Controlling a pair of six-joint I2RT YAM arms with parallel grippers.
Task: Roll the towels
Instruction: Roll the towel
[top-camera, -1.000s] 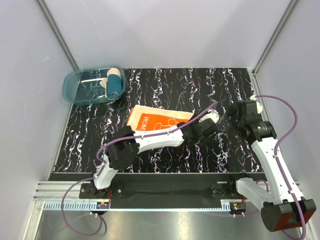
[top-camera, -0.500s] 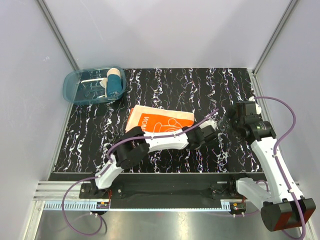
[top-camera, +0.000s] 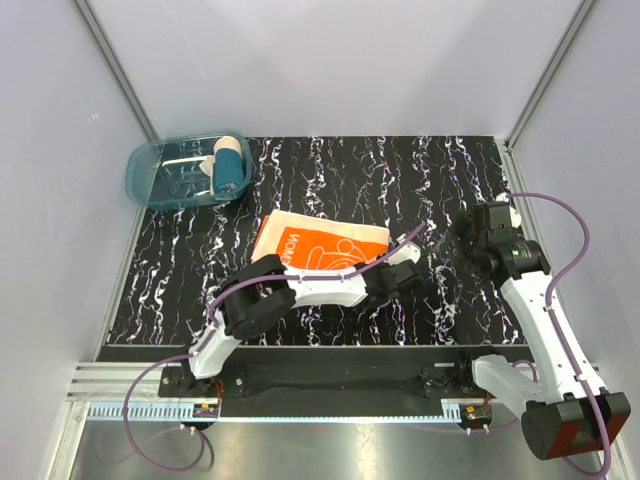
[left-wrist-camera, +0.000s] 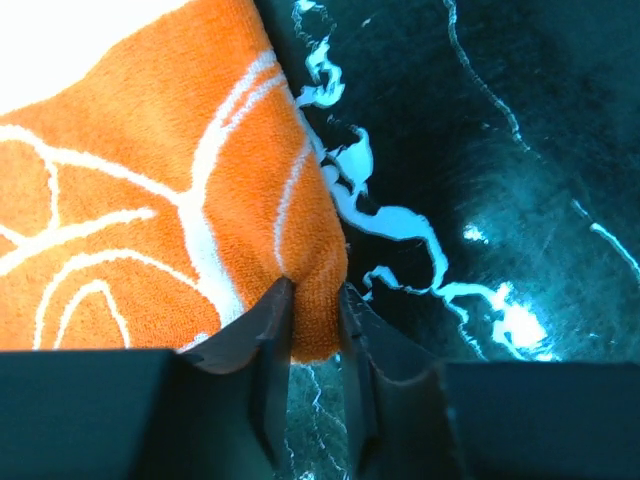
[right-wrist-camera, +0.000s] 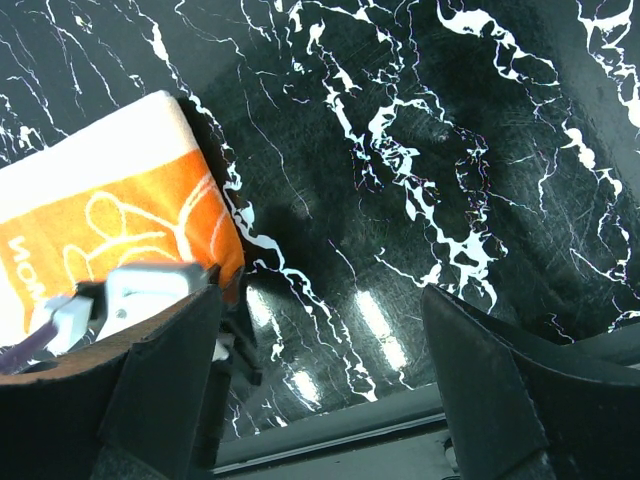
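The orange towel (top-camera: 320, 240) with white line drawings lies flat on the black marbled table, a cream band along its far edge. My left gripper (top-camera: 387, 262) is at the towel's right near corner. In the left wrist view the two fingers pinch that corner of the orange towel (left-wrist-camera: 150, 200), the left gripper (left-wrist-camera: 315, 292) shut on the cloth. My right gripper (right-wrist-camera: 320, 300) hovers open to the right over bare table, and the orange towel (right-wrist-camera: 120, 210) shows at its left. The teal towel (top-camera: 230, 168) sits rolled in the blue tub (top-camera: 140, 170).
The translucent blue tub stands at the table's far left corner. White walls enclose the table on three sides. A metal rail runs along the near edge by the arm bases. The left arm (top-camera: 320, 285) lies low across the table's middle.
The left arm drew back left toward the towel's right corner and its jaws closed onto the cloth. The right arm has barely moved.
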